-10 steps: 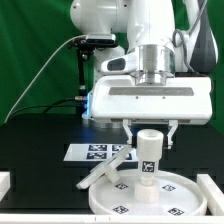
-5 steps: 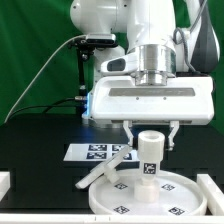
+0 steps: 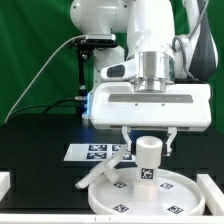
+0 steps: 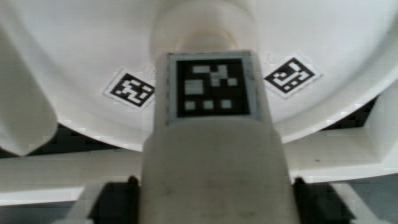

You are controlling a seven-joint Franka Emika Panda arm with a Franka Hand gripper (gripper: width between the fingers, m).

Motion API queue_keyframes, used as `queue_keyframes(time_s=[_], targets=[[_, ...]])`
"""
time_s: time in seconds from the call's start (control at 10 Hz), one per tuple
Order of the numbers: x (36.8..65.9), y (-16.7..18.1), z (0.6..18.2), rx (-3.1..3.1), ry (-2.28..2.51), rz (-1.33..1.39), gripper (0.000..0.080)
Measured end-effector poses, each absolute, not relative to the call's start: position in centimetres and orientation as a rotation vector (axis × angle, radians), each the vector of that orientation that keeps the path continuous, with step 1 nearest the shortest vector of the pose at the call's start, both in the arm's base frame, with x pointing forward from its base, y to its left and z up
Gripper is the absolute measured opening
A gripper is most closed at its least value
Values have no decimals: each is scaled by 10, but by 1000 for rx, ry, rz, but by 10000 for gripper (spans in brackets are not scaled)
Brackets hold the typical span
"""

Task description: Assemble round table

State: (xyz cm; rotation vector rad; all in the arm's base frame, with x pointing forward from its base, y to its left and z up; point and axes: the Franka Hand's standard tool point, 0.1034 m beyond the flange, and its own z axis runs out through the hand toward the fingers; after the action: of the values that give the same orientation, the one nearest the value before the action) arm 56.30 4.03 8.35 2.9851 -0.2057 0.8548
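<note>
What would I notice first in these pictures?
A big white robot arm fills the middle, its gripper closed around the top of a thick leg. The leg stands upright on the round disc in front; a cross-shaped foot piece lies tilted at its edge, at the exterior view's left.

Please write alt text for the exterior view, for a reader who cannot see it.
A white robot gripper grips the top of a thick white plastic cylindrical leg standing upright on a large white rimmed round disc. A white cross-shaped foot piece leans on the disc's rim, near a flat white marker board.
</note>
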Motion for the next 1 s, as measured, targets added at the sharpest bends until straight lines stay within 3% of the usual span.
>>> queue_keyframes(time_s=[0.6, 0.7, 0.8, 1.0], targets=[[557, 42, 78, 2999, -217, 816, 408], [557, 42, 78, 2999, -217, 815, 568], [557, 42, 78, 2999, -217, 814, 633], [556, 43, 77, 3007, -218, 799, 644]])
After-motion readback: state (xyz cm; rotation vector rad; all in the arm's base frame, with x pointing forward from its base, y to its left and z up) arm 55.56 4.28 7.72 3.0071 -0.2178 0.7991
